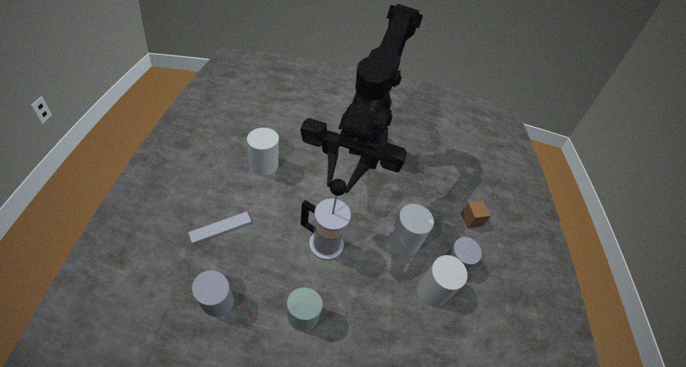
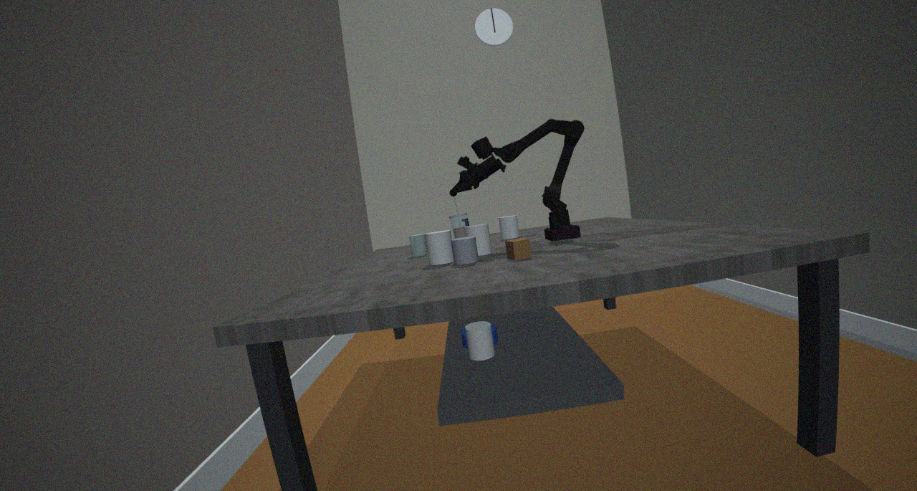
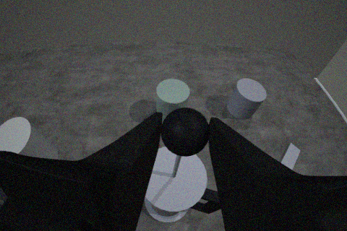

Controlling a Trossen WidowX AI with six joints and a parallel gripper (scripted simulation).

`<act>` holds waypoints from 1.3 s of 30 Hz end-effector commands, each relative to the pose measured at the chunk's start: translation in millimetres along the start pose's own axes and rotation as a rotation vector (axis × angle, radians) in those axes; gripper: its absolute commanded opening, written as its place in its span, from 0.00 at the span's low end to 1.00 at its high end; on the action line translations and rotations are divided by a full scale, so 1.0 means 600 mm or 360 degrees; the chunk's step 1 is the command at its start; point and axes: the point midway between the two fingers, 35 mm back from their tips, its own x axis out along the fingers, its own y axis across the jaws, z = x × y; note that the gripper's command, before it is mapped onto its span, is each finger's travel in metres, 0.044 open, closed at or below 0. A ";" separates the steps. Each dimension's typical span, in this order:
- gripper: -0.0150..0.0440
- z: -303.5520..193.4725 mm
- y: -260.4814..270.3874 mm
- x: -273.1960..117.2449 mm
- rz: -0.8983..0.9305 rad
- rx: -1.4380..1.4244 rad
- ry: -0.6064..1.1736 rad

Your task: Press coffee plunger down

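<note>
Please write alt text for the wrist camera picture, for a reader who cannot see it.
Two dark gripper fingers are shut on the round black plunger knob, with the coffee press lid directly below. Beyond them on the grey table stand a pale green cylinder and a grey cylinder.

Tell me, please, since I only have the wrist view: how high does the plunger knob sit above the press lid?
Observer: The exterior view shows the knob well above the coffee press, with a stretch of thin rod exposed between them.
Operator: Does the press stand upright?
Observer: Yes, in the top view its round base sits flat on the table, and the handle points toward the flat white bar.
Operator: Is anything close beside it?
Observer: A tall white cylinder stands apart from it, on the side away from the handle.
</note>
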 end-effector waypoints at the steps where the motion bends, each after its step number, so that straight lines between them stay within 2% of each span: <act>1: 0.45 -0.050 0.000 0.018 -0.0005 0.0013 0.0113; 18: 0.45 -0.084 0.001 0.047 -0.0005 0.0013 0.0113; 39: 0.45 -0.075 0.001 0.060 -0.0005 0.0013 0.0111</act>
